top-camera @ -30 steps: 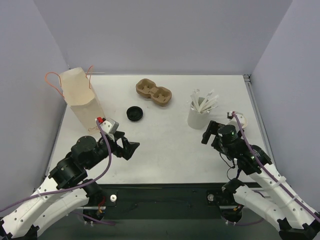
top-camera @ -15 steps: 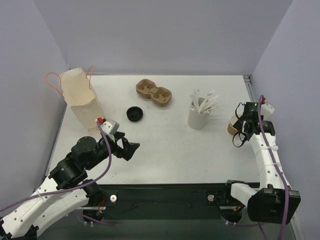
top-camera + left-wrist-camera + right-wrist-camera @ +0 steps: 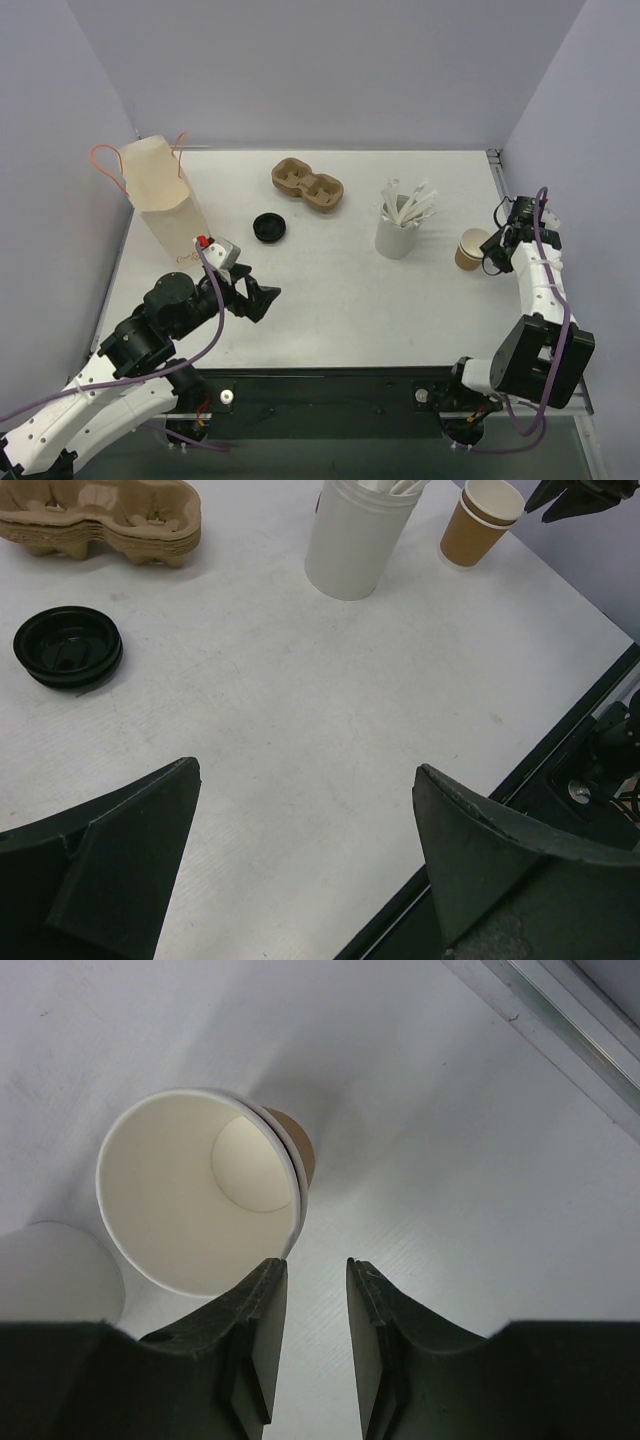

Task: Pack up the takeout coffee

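as i look in from the near edge, the left gripper (image 3: 258, 298) hovers high over the counter (image 3: 340, 300) on the left side, its jaws spread wide apart with nothing between them. further out, over by the right edge, the takeout coffee (image 3: 472, 249) stands upright on the counter, a short kraft-brown cup, open-topped and white inside. the right gripper (image 3: 315, 1265) sits just beside it, on the side away from the middle of the counter. its jaws are drawn close, with only a narrow strip of bare counter showing between them, and they are clamped on nothing. the cup's rolled rim lies outside the finger (image 3: 262, 1305) on the left of the wrist view, right at its tip, and i can't tell whether the two touch. just left of the coffee, apart from it, stands a taller white cup (image 3: 397, 235) full of white sticks. left again, near the middle, a black lid (image 3: 270, 227) lies flat. a tan paper bag (image 3: 158, 205) with thin orange handles stands upright at the left side. farthest back, the brown two-hole cup carrier (image 3: 308, 184) lies flat near the far edge.
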Tool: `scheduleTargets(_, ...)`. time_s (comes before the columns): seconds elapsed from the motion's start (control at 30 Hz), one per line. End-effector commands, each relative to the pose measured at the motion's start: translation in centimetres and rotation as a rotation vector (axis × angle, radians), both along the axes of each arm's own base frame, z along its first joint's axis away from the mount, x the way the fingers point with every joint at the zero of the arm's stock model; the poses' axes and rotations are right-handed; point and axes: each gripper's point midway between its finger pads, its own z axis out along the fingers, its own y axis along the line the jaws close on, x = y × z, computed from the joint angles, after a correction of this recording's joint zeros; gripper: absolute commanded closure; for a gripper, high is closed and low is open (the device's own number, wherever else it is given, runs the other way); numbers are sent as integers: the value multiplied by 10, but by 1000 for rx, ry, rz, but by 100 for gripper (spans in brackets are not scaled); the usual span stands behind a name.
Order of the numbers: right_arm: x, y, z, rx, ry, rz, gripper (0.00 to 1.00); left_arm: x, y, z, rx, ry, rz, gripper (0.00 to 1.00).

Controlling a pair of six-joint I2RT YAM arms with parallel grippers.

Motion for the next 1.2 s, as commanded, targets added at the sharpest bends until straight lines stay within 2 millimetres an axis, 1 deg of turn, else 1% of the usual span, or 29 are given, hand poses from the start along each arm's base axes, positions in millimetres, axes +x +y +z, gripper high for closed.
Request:
scheduleTargets(0.0, 14, -4, 18, 13, -74, -9, 68, -2, -4, 7, -11, -26, -28, 3)
scheduleTargets(0.17, 19, -5, 19, 17, -82, -15, 68, -3, -6, 7, -10, -24, -41, 3)
scheduleTargets(0.5, 23, -14, 5, 9, -36, -43, 70, -4, -7, 7, -14, -25, -50, 3)
scheduleTargets(0.77, 26, -19, 0, 14, -30, -51, 75, -4, -8, 7, -11, -24, -51, 3)
scheduleTargets(0.8, 27, -19, 0, 17, -31, -52, 76, -4, -8, 7, -11, -23, -53, 3)
scheduleTargets(0.83, 26, -19, -1, 24, -30, -50, 81, -4, -8, 7, -10, -24, -53, 3)
scheduleTargets(0.9, 27, -20, 1, 24, -42, -51, 85, -3, -8, 5, -8, -22, -52, 3)
scheduleTargets(0.93, 28, -19, 3, 25, -48, -47, 89, -4, -8, 6, -9, -23, -53, 3)
scheduleTargets(1.0, 29, -16, 7, 36, -64, -35, 95, -4, -9, 6, -8, -22, -55, 3)
scheduleTargets(1.03, 31, -16, 8, 38, -71, -33, 100, -4, -9, 5, -7, -21, -55, 3)
scheduleTargets(1.1, 32, -16, 9, 40, -78, -36, 100, -4, -9, 6, -9, -23, -55, 3)
scheduleTargets(1.17, 34, -12, 10, 65, -88, -21, 100, -4, -9, 6, -8, -22, -55, 3)
